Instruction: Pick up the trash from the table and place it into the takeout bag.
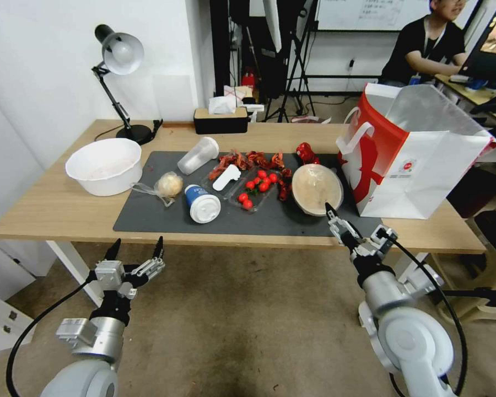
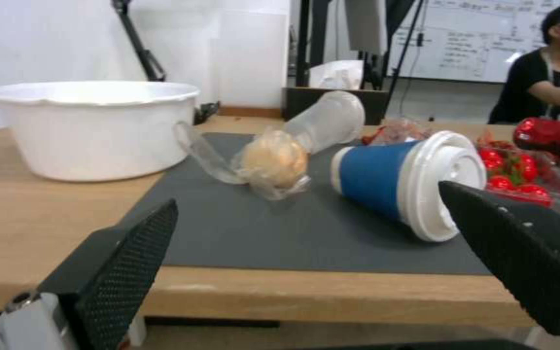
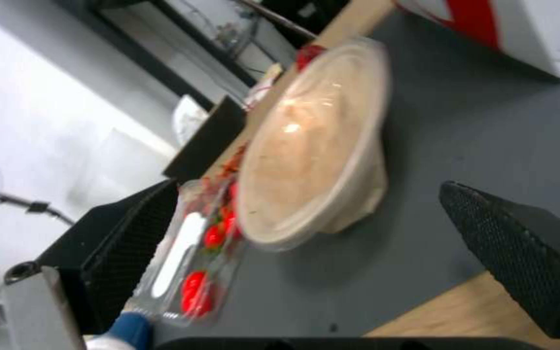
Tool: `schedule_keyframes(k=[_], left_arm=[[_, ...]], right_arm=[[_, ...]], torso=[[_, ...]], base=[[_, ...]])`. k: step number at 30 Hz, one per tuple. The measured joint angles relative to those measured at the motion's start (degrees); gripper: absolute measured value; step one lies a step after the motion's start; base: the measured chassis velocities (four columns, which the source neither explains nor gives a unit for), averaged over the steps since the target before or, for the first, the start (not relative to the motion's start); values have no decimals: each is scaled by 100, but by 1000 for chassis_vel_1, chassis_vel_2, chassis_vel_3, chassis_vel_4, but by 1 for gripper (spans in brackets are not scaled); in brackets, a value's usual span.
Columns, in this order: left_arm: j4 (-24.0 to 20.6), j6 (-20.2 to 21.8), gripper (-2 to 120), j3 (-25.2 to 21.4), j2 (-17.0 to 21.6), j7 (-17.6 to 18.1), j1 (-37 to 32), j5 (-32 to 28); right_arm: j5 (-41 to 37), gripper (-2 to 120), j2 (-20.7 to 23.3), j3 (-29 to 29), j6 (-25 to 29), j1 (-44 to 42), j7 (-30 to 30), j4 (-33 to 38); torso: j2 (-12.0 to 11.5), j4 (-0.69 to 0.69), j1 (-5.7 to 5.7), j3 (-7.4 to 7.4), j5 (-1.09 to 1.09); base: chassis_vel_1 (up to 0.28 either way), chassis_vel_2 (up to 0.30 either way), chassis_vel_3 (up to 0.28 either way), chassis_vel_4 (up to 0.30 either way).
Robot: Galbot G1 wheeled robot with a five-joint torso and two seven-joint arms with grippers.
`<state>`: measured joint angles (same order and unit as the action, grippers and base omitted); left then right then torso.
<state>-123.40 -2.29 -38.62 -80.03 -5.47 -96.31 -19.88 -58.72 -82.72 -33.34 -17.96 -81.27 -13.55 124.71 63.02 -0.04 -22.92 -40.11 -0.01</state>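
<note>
On the desk (image 1: 49,209), the bowl (image 1: 316,188) tilts before the empty, wide-open right hand (image 3: 306,272): straddle its rim squarely. Left hand (image 1: 136,252) waits open, empty.

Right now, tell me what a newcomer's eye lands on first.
The tall white and red takeout bag stands at the table's right end. Trash litters the grey mat: a blue cup on its side, and a tan bowl tilted beside the bag. The right hand, open, reaches toward the bowl.
</note>
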Motion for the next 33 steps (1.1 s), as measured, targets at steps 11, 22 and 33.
schedule_keyframes(k=[11,22,33], left_arm=[[65,32,100,82,137,9,63,-25],[61,8,100,90,137,33,27,-25],[49,-29,100,97,125,48,-4,-48]], right_arm=[[-975,100,40,45,-263,520,-769,-248],[-1691,93,55,98,-456,908,-1238,-471],[-2072,52,84,140,-509,1188,-1597,-721]], torso=[[0,5,0,0,1],[0,4,0,0,1],[0,4,0,0,1]], base=[[0,0,0,0],[0,0,0,0],[0,0,0,0]])
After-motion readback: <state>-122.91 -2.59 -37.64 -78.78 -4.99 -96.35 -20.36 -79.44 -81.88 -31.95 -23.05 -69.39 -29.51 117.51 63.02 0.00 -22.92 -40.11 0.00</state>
